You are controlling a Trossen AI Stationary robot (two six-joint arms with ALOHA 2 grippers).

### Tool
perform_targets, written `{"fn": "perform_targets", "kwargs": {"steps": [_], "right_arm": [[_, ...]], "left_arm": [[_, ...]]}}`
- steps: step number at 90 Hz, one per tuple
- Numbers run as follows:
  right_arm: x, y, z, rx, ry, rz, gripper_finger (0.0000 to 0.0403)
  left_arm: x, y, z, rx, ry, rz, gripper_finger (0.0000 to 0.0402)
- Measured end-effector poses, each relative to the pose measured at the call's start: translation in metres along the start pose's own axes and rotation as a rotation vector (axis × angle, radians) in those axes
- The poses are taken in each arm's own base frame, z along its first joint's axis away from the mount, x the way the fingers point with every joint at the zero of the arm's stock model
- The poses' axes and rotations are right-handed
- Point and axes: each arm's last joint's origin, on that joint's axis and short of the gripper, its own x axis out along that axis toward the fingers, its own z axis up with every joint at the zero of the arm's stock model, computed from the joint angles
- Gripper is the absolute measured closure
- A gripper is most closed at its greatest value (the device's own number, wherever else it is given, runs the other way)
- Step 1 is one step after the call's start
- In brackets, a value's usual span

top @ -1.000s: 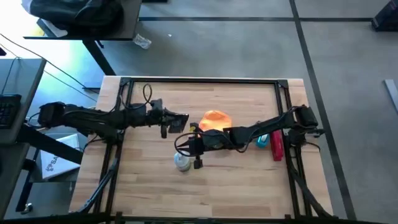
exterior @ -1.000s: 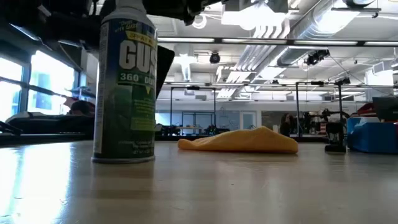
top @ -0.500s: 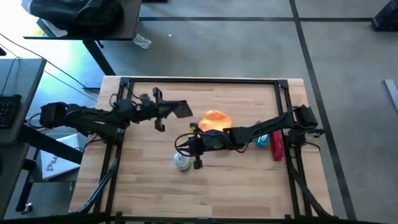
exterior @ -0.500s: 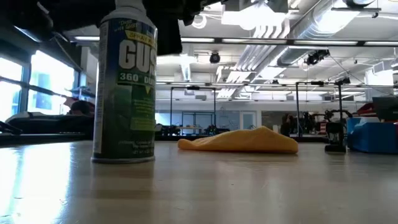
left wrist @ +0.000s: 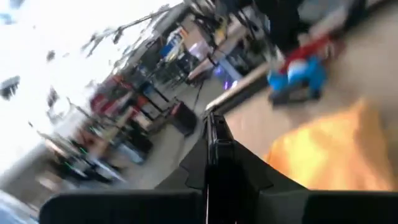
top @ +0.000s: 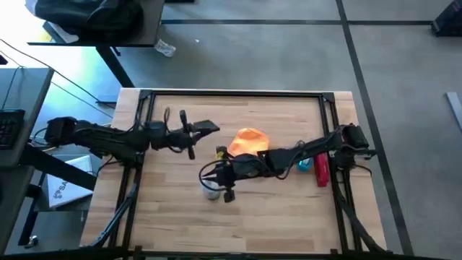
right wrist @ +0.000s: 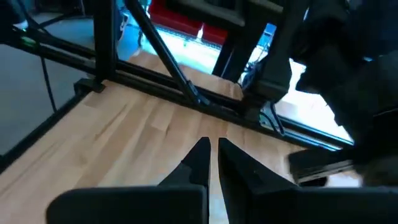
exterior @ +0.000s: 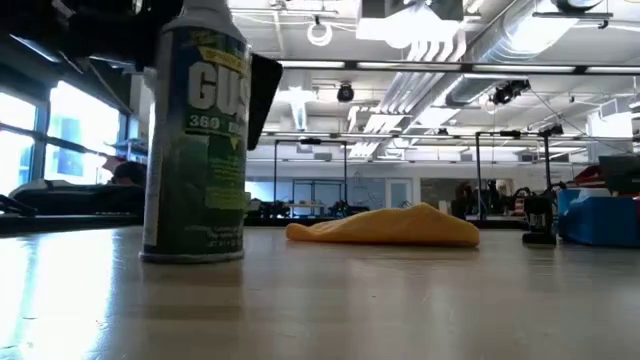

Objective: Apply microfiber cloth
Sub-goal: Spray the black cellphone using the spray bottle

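Pale wooden plank table (top: pixel 274 217) with a black metal frame round its edge, grain running lengthwise, smooth matte top.

Two dark jointed arms stretched low over it from opposite sides. Left arm reaching in from the left edge, nearly level, left pincer (top: pixel 206 128) held above the table left of the cloth, clamped on a thin flat black rectangular phone (top: pixel 204 128) that shows edge-on between the fingers in the left wrist view (left wrist: pixel 214 155). Right arm reaching across from the right edge past the cloth's near side, bent slightly down, right pincer (top: pixel 215 186) at the can; in the right wrist view, fingers (right wrist: pixel 198 163) narrow, a slim gap between the tips, nothing visible between them.

Bright orange soft microfiber cloth (top: pixel 249 139) lying crumpled in a low rounded mound on the table near its middle, between the two pincers, free of both; folds soft and floppy in the low view (exterior: pixel 385 227).

Tall green and white cylindrical metal spray can (exterior: pixel 195 140) standing upright, glossy printed label, just beside the right pincer.

Red narrow boxy object (top: pixel 321 170) and small blue object (top: pixel 304 163) by the right edge.
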Motion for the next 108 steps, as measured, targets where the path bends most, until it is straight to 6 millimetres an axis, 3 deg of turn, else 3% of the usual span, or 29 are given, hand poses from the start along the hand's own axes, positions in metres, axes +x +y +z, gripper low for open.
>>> {"fn": "perform_targets", "kwargs": {"steps": [25, 39, 64, 81, 108], "right_arm": [[-0.018, -0.016, 0.014, 0.033, -0.020, -0.008, 0.0402], [-0.015, -0.022, 0.014, 0.046, -0.060, 0.058, 0.0402], [0.001, -0.006, 0.000, 0.036, 0.026, -0.056, 0.0403], [0.008, 0.007, -0.009, 0.042, 0.068, -0.038, 0.0403], [0.006, 0.015, -0.008, 0.013, 0.100, -0.118, 0.0403]], "left_arm": [[-0.003, -0.020, 0.011, 0.464, 0.228, 0.078, 0.0387], [-0.003, -0.044, 0.026, 0.607, 0.171, 0.057, 0.0388], [0.014, -0.079, 0.010, 1.035, 0.309, -0.047, 0.0388], [0.019, -0.087, 0.011, 1.055, 0.274, -0.021, 0.0388], [0.000, -0.103, 0.038, 1.017, 0.146, 0.003, 0.0388]]}}
